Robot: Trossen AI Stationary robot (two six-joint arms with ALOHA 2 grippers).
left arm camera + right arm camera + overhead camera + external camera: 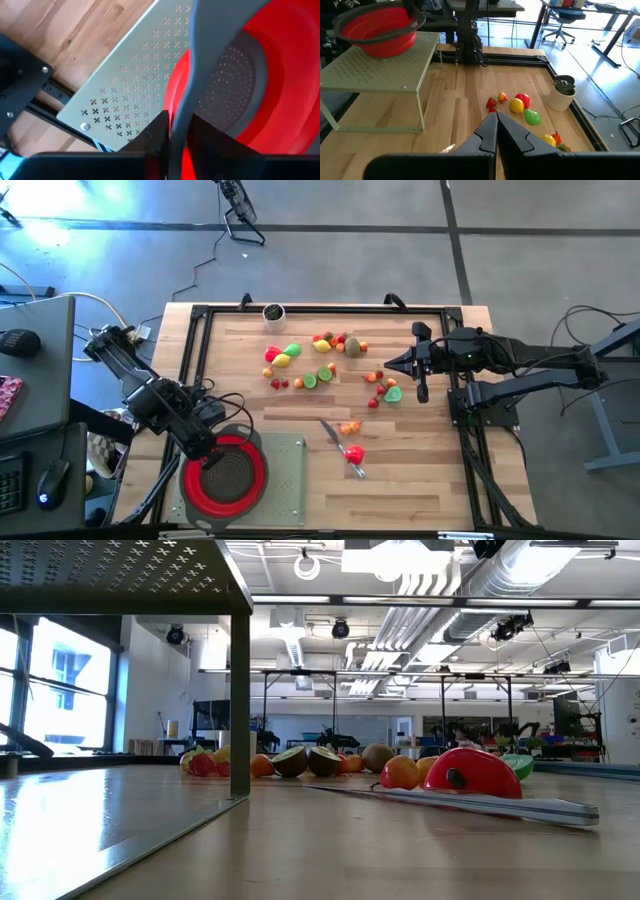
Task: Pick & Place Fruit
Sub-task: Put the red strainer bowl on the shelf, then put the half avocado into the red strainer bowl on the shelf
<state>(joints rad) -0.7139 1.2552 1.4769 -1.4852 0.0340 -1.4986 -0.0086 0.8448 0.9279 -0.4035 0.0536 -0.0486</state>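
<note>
In the left wrist view, the grey rim of the red strainer [260, 85] ran nearest the lens, straight down between the left gripper [175, 137]'s two dark fingers [155, 132]. The fingers stood close on either side of that rim; whether they were pinching it or just clear of it could not be told. The strainer sat on a pale perforated shelf [130, 90], which stood on the wooden table [300, 390] beyond and beside the fingers.

The right gripper [392, 364] hovered over the far right part of the table with its fingers pressed together, holding nothing. The fruit [332, 366] lay scattered on the wood, none of it between either pair of fingers. One small cluster with a green piece [392, 392] lay just beside the right fingertips; a larger group of red, yellow, green, orange and brown pieces spread farther ahead of them. A red piece [354, 454] and small orange pieces [348, 427] lay by a slim grey knife [340, 445], between the right fingers and the shelf. All the fruit was well apart from the left fingers. A small white cup [273, 313] stood near the table's far edge.
</note>
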